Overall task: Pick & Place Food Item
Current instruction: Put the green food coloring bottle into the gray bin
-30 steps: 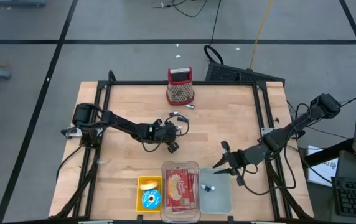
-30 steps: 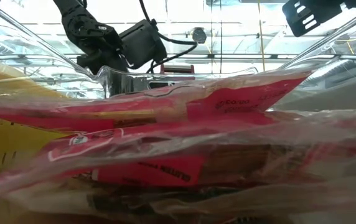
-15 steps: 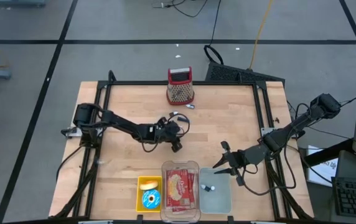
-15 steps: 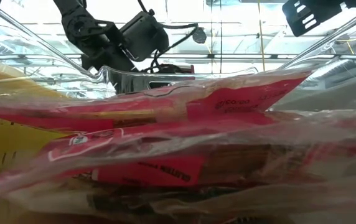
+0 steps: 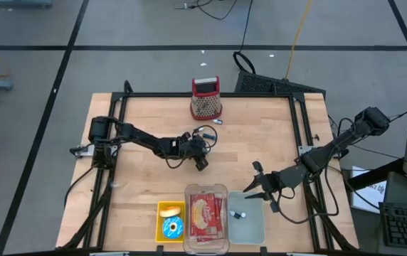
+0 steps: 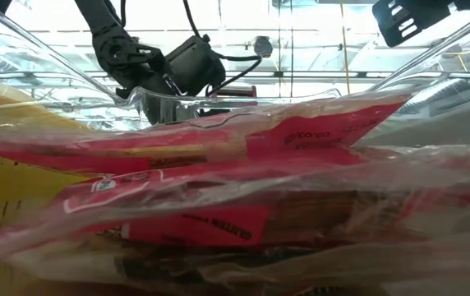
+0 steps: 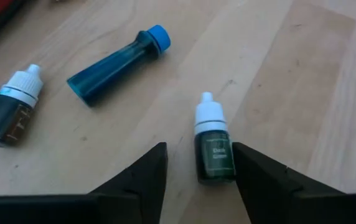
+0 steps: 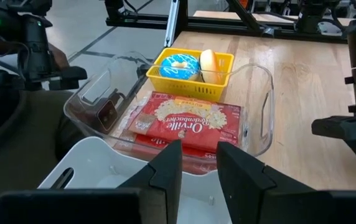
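left hand (image 7: 196, 171) mid-bench, fingers parted around green dropper bottle (image 7: 213, 151) lying flat, not clamped; right hand (image 5: 258, 186) near front edge, slightly open, empty.

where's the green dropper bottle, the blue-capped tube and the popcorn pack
green dropper bottle (image 7: 214, 155), left wrist view, on its label
blue-capped tube (image 7: 112, 66), left wrist view, on its body
popcorn pack (image 8: 187, 122), right wrist view, on its printed front

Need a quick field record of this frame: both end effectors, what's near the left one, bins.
left end effector: open, astride small dark green dropper bottle, which lies on wooden table
nearby: blue capped tube, second dark dropper bottle, both lying flat
right end effector: waiting by white bin
clear bin: red popcorn pack
yellow basket: blue donut
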`<state>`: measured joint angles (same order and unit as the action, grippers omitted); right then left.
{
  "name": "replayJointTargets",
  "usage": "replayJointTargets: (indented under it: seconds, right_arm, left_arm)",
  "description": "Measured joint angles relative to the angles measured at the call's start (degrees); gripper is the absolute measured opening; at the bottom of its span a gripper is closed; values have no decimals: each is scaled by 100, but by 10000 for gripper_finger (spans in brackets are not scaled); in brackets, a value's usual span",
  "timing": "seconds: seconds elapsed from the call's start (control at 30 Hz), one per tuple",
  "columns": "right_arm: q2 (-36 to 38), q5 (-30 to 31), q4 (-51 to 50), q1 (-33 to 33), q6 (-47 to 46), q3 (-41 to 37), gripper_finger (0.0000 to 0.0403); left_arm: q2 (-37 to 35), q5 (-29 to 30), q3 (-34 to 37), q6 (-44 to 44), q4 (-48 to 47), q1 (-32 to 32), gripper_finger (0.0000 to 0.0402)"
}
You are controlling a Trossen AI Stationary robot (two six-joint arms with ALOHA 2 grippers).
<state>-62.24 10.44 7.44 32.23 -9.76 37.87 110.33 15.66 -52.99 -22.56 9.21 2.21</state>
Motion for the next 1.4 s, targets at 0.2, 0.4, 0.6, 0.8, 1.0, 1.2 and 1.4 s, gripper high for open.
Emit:
replayJointTargets:
  seconds: [0.2,0.4,0.6,0.8,1.0,1.2,1.4]
  right_arm:
    - [1,2,6,0,0,0,89]
    - [1,1,4,0,0,0,89]
    - [1,0,0,0,1,0,89]
    - [1,7,-1,0,20,0,89]
    - [-78,194,506,0,248,-69,89]
    - [-609,473,1888,-7,1357,-451,89]
    - [-1500,603,3586,-317,1483,-553,102]
  left_arm:
    - [8,62,0,-1,17,3,128]
    - [12,85,0,113,27,3,76]
    - [-423,46,19,319,-171,-89,66]
    - [-1392,63,15,377,-362,-418,78]
    - [-2063,-70,4,393,-147,-1111,80]
    - [-2132,-173,4,568,467,-1838,80]
    - [-2130,-171,7,649,894,-2238,81]
